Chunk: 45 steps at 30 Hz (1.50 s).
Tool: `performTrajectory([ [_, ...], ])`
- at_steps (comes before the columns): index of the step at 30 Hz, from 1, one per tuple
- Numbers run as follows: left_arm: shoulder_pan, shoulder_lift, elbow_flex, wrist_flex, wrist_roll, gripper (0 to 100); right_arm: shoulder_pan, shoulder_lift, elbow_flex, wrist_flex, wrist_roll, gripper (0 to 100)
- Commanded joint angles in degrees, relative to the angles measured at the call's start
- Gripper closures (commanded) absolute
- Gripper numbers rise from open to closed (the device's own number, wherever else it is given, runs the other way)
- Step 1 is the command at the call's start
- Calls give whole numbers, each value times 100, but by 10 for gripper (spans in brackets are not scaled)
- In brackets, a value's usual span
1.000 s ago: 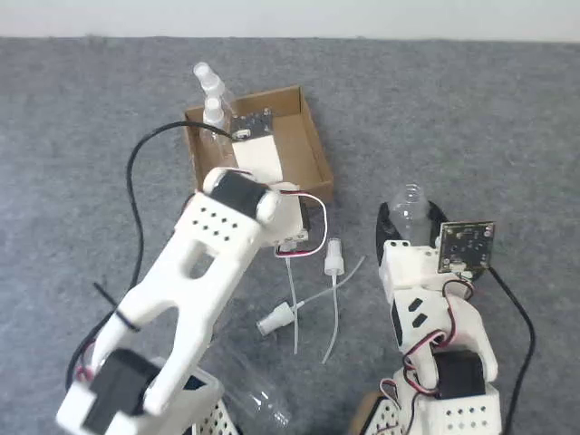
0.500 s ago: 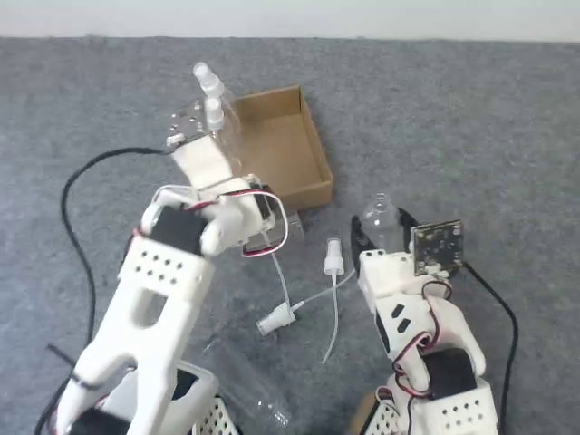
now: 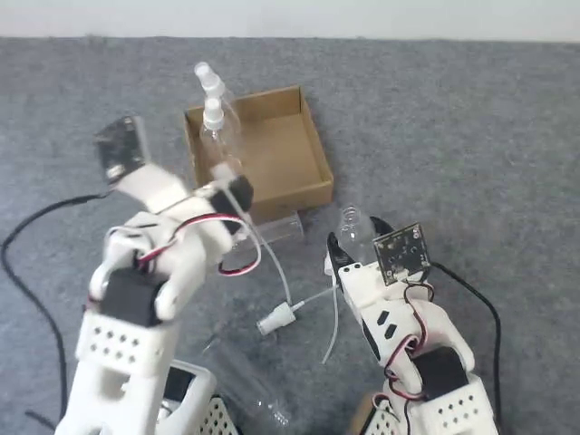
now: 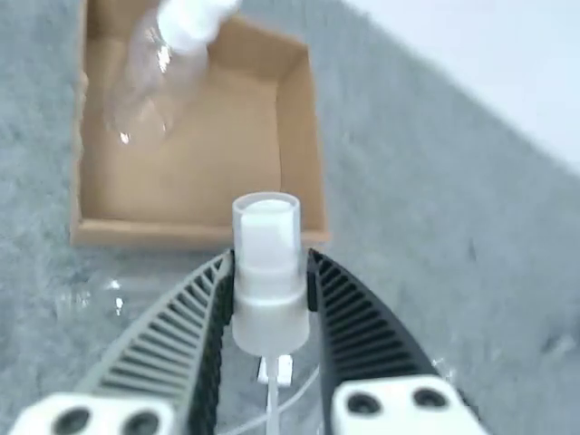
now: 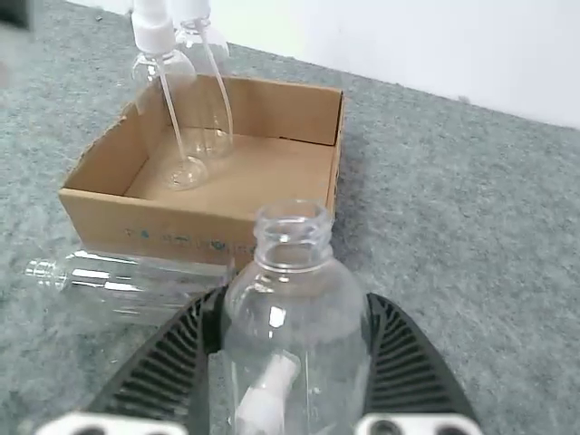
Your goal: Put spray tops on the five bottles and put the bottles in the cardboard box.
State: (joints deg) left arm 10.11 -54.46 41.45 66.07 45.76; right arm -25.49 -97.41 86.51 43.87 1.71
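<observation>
Your left claw (image 4: 269,263) is clamped on a spray top (image 4: 266,299), whose thin tube hangs below. It sits on the near side of the box (image 3: 313,159). Your right claw (image 5: 290,315) grips an uncapped bottle (image 5: 292,299) upright by its body, close to the box's near right corner. Two topped bottles (image 3: 217,131) stand in the far left corner of the box. The rest of its floor is bare, and the grey worktop (image 3: 471,118) to the right of the box lies open. A flat bottle (image 3: 272,227) without a top lies just beside the near wall, between the box and your claws. From the high view you get a loose top (image 3: 276,317) with its tube lying between the arms, and a side bottle (image 3: 249,394) down by the left arm's base. The right wrist view gives you the held bottle's open threaded neck against the box wall. The left wrist view gives you the ribbed fingers (image 4: 213,308) pressed to either side of the top's collar.
</observation>
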Motion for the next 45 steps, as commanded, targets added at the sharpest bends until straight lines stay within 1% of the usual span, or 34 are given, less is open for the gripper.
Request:
performTrajectory([
  [1,-360,-580,-31,-185,105,989,-31,-127,-97,-154,105,933],
  [5,-536,-818,-31,-185,158,989,-40,-127,-62,-154,114,933],
  [8,-554,-941,-31,-176,369,989,-277,-127,53,-251,123,933],
  [13,-615,-1196,-31,-176,387,989,-426,-127,211,-435,132,933],
  [15,-738,-1301,-31,-176,431,989,-426,-127,211,-426,229,933],
  [18,-905,-1477,-31,-185,712,989,-435,-127,220,-426,396,933],
  [21,-932,-1670,-22,-237,782,989,-567,-127,229,-426,422,933],
  [24,-923,-1899,295,-651,791,989,-831,-127,343,-435,659,933],
  [27,-923,-2242,901,-1319,791,989,-1007,-127,422,-453,914,933],
  [30,-923,-2734,1481,-1873,791,989,-1042,-127,554,-699,967,933],
  [34,-888,-3569,2009,-2347,791,989,-1042,-127,703,-954,976,934],
  [39,-870,-4334,2343,-2479,791,989,-1042,-127,712,-954,976,934],
  [43,-862,-4545,2536,-2488,791,989,-1042,-127,712,-954,985,934],
  [45,-853,-4536,2607,-2488,791,989,-1051,-127,712,-954,1160,934],
])
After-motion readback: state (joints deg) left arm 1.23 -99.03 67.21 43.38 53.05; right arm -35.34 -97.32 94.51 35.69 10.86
